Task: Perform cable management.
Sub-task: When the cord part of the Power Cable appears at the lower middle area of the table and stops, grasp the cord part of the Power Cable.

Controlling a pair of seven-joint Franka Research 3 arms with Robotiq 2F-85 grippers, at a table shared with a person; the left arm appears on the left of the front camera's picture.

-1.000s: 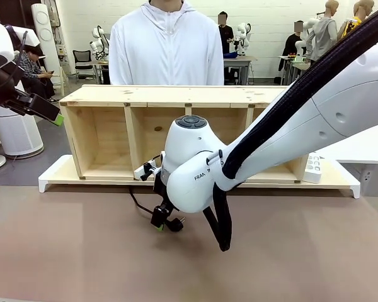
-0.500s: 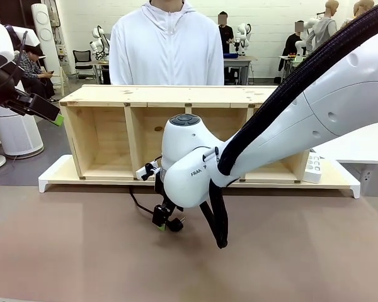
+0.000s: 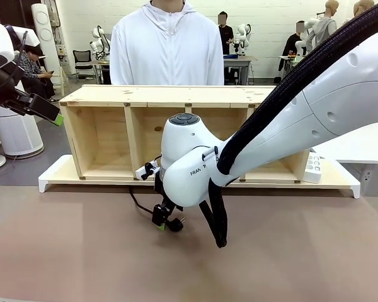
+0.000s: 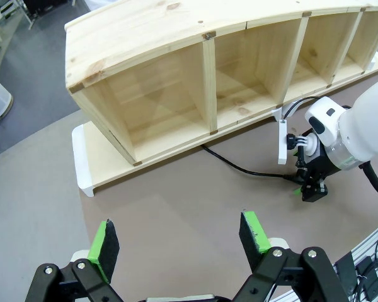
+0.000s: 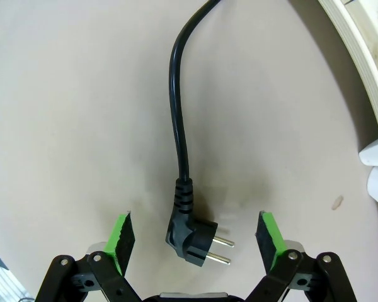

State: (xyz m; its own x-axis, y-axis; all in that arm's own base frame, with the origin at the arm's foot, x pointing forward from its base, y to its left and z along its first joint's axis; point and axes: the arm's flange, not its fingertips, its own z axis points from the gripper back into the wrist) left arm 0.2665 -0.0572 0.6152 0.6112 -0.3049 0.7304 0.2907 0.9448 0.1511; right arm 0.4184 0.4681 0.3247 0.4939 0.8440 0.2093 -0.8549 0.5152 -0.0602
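Over the last second your right arm's big wrist joint slid a little to the left and higher, while the right gripper (image 5: 195,236) barely changed its place over the plug (image 5: 190,234). Its fingers stood wide apart with nothing between the pads but air and that plug, which lay flat on the table (image 3: 82,251) midway between them, pins pointing at one pad. From the plug, the cable (image 5: 178,119) ran straight ahead of the fingers and curved off toward the shelf (image 4: 176,25). Your left gripper (image 4: 178,237) hung high and well back from all this, fingers also apart and empty, the shelf far ahead of it.

You were, I judge, at the very start: the cable was loose, ungripped and unrouted. Closing on the plug and leading the cord somewhere tidy were both left to do.
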